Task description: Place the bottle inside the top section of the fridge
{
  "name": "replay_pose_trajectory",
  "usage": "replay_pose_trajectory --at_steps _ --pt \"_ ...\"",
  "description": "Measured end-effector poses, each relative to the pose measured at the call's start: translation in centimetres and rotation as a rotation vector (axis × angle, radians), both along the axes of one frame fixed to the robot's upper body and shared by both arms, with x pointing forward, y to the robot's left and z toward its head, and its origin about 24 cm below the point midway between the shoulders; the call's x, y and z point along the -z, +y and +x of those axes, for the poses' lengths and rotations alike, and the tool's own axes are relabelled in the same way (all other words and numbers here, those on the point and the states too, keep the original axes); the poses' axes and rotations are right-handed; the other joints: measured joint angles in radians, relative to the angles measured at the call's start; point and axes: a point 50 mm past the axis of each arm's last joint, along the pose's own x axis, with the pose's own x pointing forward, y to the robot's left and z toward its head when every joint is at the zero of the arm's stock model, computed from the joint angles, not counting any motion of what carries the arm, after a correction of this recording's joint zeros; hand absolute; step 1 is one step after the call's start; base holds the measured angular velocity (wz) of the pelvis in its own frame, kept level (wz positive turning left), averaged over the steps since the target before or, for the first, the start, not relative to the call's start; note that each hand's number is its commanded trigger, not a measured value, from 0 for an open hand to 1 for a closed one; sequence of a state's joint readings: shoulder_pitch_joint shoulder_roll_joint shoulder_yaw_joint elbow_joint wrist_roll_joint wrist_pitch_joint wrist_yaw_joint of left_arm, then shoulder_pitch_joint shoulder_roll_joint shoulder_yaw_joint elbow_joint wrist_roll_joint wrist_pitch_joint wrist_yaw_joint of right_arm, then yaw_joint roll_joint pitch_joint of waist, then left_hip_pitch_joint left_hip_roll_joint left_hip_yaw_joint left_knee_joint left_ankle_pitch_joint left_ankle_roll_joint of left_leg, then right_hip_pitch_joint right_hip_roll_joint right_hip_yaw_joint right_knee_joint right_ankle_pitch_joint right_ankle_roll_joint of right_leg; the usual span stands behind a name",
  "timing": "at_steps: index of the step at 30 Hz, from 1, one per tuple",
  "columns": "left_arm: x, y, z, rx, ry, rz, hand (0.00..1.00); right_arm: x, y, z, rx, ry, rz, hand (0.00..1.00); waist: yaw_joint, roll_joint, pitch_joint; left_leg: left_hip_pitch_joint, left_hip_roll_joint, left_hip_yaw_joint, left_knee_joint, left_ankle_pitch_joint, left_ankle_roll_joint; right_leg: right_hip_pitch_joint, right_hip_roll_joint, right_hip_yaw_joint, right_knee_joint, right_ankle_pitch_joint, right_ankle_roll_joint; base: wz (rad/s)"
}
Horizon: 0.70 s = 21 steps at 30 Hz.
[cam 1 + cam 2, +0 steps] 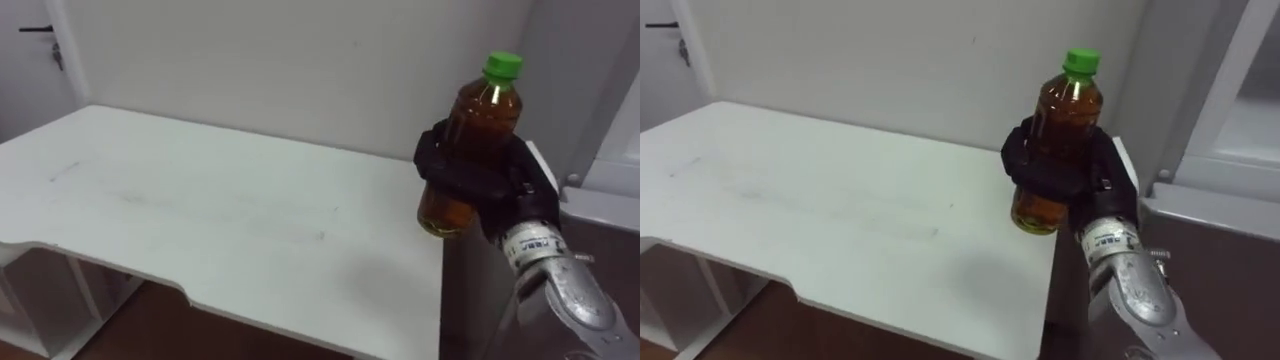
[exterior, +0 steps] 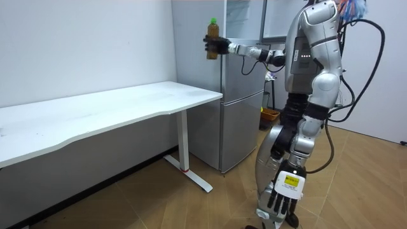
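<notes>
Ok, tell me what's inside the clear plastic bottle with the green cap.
The clear green-capped bottle holds amber-brown liquid to near its neck. The black right hand is curled round its middle, hiding the contents there.

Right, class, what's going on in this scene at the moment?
A humanoid robot stands beside a grey fridge. Its right hand is curled round a brown bottle with a green cap and holds it upright in the air, near the end of the white table that is next to the fridge. The bottle is not yet in the fridge. The left hand hangs open at the robot's side.
</notes>
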<state>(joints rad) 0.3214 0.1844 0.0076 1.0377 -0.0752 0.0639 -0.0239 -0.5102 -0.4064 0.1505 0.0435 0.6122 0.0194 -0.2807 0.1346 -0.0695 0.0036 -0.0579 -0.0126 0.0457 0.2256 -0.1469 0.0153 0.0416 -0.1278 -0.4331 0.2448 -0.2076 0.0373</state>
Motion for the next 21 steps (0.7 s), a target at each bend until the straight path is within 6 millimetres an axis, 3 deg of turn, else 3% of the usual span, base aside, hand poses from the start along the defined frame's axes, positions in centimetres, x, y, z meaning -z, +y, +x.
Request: replay_pose_trajectory --at_steps 6,10,21 --pt "-0.2 0.7 -0.3 -0.052 -0.003 0.038 0.00 -1.6 -1.5 -0.7 0.045 -0.060 -0.003 1.00 -0.026 -0.005 -0.0047 0.007 0.007 0.009 -0.002 0.000 -0.003 0.010 0.012 0.024 -0.007 0.010 -0.007 -0.09" --pt "-0.3 1.0 -0.9 -0.080 0.003 0.066 0.00 -2.7 -3.3 -1.0 0.107 -0.088 0.044 1.00 -0.031 -0.019 -0.0159 0.026 0.008 0.021 -0.003 0.000 -0.003 0.014 0.014 0.043 -0.010 0.010 -0.006 -0.08" --pt "-0.4 1.5 -1.6 -0.134 0.018 0.085 0.00 -5.5 -7.1 -2.2 0.256 -0.161 0.099 1.00 -0.058 -0.031 -0.0119 0.039 0.015 0.034 -0.005 -0.005 -0.007 0.028 0.023 0.049 -0.024 0.012 -0.006 -0.03"
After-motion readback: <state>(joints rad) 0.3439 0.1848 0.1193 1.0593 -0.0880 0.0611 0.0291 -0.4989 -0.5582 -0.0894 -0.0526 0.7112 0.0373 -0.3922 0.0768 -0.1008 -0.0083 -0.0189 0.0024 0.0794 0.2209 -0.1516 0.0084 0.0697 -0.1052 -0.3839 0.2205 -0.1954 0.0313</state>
